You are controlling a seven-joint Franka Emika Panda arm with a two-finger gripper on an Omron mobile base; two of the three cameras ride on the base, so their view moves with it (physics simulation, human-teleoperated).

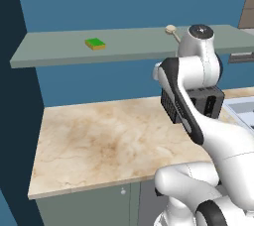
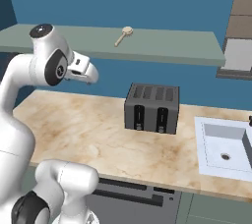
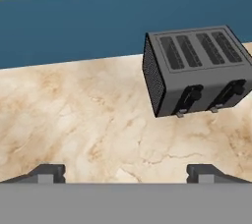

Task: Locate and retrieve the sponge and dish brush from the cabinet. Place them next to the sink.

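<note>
Green and yellow, the sponge (image 1: 95,43) lies on the cabinet (image 1: 59,54) shelf, at about ten o'clock in the left base view. The brush (image 2: 124,35) lies on the same shelf, at about twelve o'clock in the right base view. The sink (image 2: 206,158) sits at four o'clock there, past the black toaster (image 2: 151,107). The gripper (image 3: 126,173) hangs over the bare counter (image 3: 74,120) with its jaws wide apart and nothing between them. So neither thing is by the sink yet. I think both trips are left to do.
</note>
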